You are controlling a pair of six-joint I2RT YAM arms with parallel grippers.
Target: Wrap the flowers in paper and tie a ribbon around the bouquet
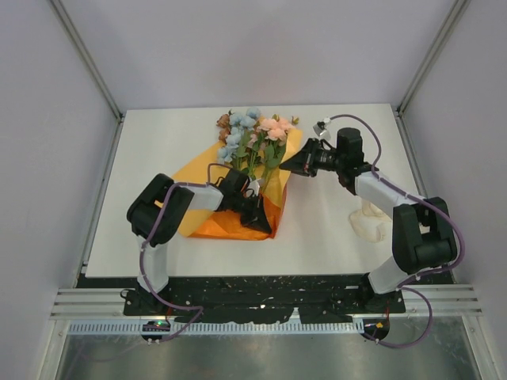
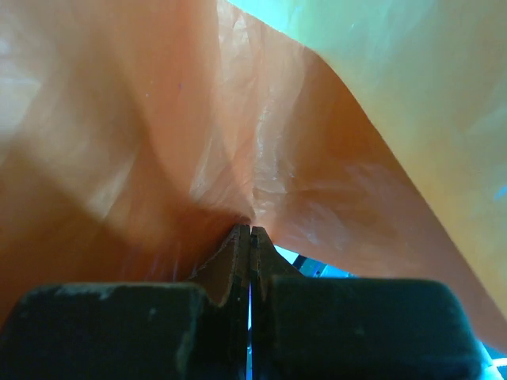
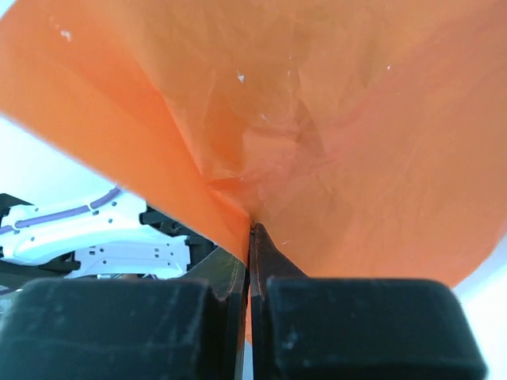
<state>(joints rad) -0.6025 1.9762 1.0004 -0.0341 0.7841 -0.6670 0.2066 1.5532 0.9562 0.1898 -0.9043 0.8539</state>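
Nothing legible appears in any view; no words, brands, numbers or signs. Any small marks are too blurred to read.

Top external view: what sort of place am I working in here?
Probably a lab robot test cell rather than a flower shop: a white table walled by plain pale panels in metal framing, with the left arm and right arm bolted to slotted aluminium rails at the near edge.

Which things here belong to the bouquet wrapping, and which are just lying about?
Job: flowers, paper, ribbon, left gripper and right gripper, both shut on the paper.
Lying about: nothing loose visible; just the table.
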